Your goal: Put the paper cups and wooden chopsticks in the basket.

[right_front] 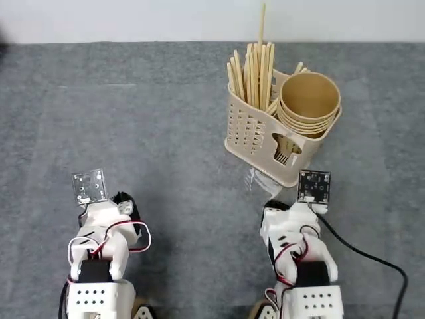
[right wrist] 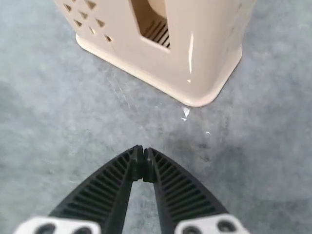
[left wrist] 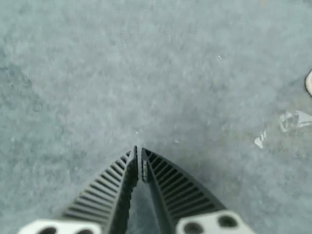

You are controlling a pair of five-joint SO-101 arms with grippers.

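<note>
Both claws pinched shut and empty, parked low; basket loaded.
In its wrist view the left gripper (left wrist: 139,151) has its jaws closed tip to tip on nothing, over bare grey mat (right_front: 166,119), likely a rest pose. The right gripper (right wrist: 143,151) is the same, closed and empty, near the basket (right_front: 249,129). Upper right of the high view: wooden chopsticks (right_front: 255,70) stand upright in the left compartment, paper cups (right_front: 309,100) are nested in the right one, so the task reads as done.
</note>
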